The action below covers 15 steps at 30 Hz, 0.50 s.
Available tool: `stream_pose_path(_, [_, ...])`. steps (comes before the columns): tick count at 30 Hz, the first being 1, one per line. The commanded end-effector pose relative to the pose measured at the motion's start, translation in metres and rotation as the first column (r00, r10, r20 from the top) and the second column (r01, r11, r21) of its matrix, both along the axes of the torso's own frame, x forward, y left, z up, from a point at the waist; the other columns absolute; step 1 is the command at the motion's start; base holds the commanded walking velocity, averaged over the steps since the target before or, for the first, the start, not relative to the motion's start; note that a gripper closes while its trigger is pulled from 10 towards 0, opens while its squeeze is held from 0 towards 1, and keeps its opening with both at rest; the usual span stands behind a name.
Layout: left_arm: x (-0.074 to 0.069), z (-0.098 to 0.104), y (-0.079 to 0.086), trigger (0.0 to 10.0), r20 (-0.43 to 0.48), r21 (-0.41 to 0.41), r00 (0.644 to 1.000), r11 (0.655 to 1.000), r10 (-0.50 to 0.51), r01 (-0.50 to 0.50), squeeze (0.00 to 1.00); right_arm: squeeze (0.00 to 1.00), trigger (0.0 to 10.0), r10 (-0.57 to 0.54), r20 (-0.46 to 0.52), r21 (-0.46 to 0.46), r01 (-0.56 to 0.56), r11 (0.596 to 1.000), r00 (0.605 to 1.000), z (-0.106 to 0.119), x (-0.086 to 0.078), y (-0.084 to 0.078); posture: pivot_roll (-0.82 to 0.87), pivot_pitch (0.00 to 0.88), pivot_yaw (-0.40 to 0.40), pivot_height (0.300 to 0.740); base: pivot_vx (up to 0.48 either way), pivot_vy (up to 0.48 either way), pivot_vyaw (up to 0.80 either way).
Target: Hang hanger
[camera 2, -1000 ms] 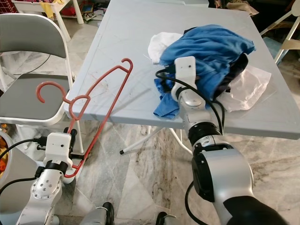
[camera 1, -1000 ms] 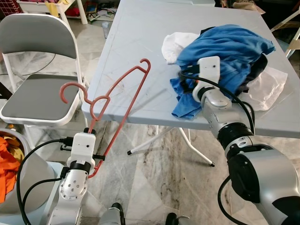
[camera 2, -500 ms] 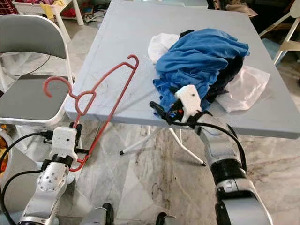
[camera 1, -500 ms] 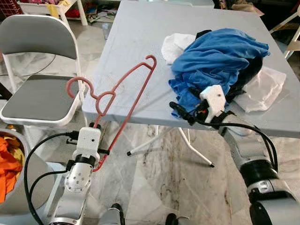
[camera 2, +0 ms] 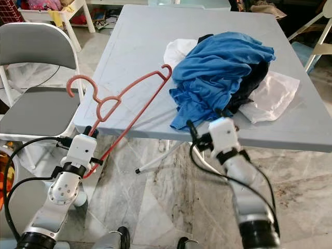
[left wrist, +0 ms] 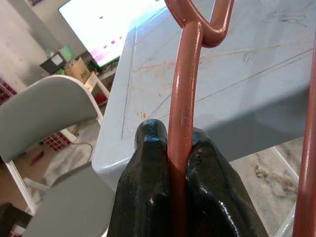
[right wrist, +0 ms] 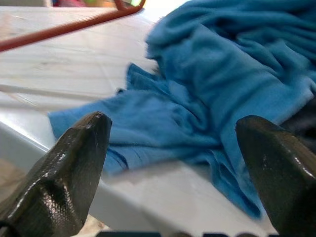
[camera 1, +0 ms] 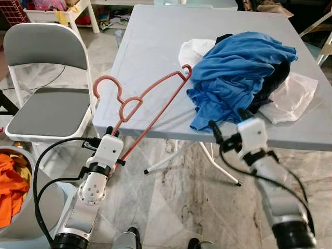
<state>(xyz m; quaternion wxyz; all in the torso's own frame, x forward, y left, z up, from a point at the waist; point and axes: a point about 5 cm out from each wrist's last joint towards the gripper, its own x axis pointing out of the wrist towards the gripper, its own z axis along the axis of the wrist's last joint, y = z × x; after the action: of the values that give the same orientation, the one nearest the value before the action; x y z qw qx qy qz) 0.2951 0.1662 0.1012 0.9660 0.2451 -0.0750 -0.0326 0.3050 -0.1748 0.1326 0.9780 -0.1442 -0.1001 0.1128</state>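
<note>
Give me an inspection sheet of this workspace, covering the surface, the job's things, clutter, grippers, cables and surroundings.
Surface: grey folding table, scuffed.
Job's things: red hanger, held slanting over the table's near edge.
Clutter: blue garment heaped on white cloth and dark fabric.
Grippers: left gripper shut on the hanger's bar; right gripper open, just off the table edge, facing the blue garment.
Cables: black cables looping along both arms.
Surroundings: grey folding chair, basket with orange cloth, marble floor.
</note>
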Motion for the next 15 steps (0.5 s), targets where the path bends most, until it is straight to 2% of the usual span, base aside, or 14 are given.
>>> stream_pose_path(1, [-0.002, -0.003, 0.000, 10.0, -0.005, 0.029, 1.000, 0.999, -0.015, 0.015, 0.00, 0.00, 10.0, -0.062, 0.020, 0.049, 0.061, 0.997, 0.998, 0.004, -0.005, 0.001, 0.05, 0.159, 0.028, 0.740, 0.000, 0.000, 0.00])
stream_pose_path(3, [-0.004, -0.001, -0.003, 10.0, 0.007, 0.032, 0.999, 0.998, -0.053, 0.053, 0.00, 0.00, 10.0, -0.118, -0.003, 0.124, 0.118, 0.985, 0.993, -0.001, -0.010, 0.001, 0.05, 0.156, 0.024, 0.740, 0.000, 0.000, 0.00])
stream_pose_path(8, [-0.010, 0.001, -0.009, 10.0, 0.024, 0.035, 0.993, 0.992, -0.118, 0.117, 0.00, 0.00, 10.0, -0.244, -0.031, 0.184, 0.246, 0.952, 0.969, -0.006, -0.020, -0.007, 0.06, 0.153, 0.010, 0.740, 0.000, 0.000, 0.00])
stream_pose_path(12, [-0.017, 0.003, -0.012, 10.0, 0.039, 0.053, 0.989, 0.989, -0.142, 0.140, 0.00, 0.00, 10.0, -0.285, -0.074, 0.225, 0.295, 0.929, 0.956, -0.011, -0.024, -0.008, 0.06, 0.160, 0.003, 0.740, 0.000, 0.000, 0.00])
stream_pose_path(15, [-0.019, 0.006, -0.013, 10.0, 0.059, 0.059, 0.988, 0.989, -0.143, 0.139, 0.00, 0.00, 10.0, -0.275, -0.071, 0.218, 0.283, 0.934, 0.959, -0.009, -0.024, -0.003, 0.06, 0.160, -0.002, 0.740, 0.000, 0.000, 0.00])
